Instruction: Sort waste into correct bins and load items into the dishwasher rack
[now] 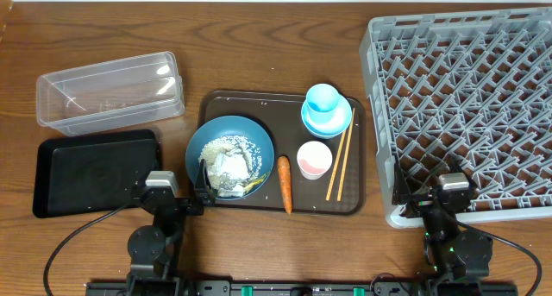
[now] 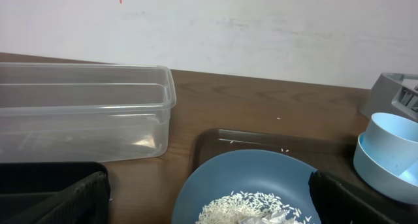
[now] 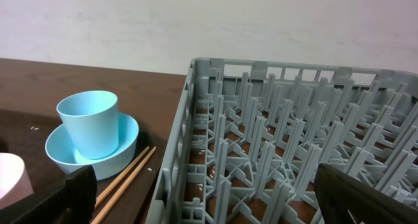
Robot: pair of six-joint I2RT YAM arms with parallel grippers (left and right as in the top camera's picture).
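A wide blue bowl (image 1: 229, 148) on the brown serving tray (image 1: 259, 102) holds white rice (image 1: 231, 146) and crumpled wrapper scraps (image 1: 226, 177); the bowl also shows in the left wrist view (image 2: 248, 185). An orange carrot (image 1: 284, 182), a white-pink cup (image 1: 314, 160), two chopsticks (image 1: 339, 165) and a light-blue cup on a saucer (image 1: 325, 108) lie on the same tray. The clear tub (image 1: 110, 91) and the black tray (image 1: 95, 170) are at the left. The grey rack (image 1: 466, 106) is at the right. My left gripper (image 1: 179, 195) is open at the bowl's near-left edge. My right gripper (image 1: 431, 192) is open at the rack's near-left corner.
The clear tub (image 2: 85, 110) stands behind the black tray. The rack's left wall (image 3: 189, 139) rises right beside the chopsticks (image 3: 121, 181) and the cup and saucer (image 3: 91, 136). Bare wooden table lies beyond the serving tray.
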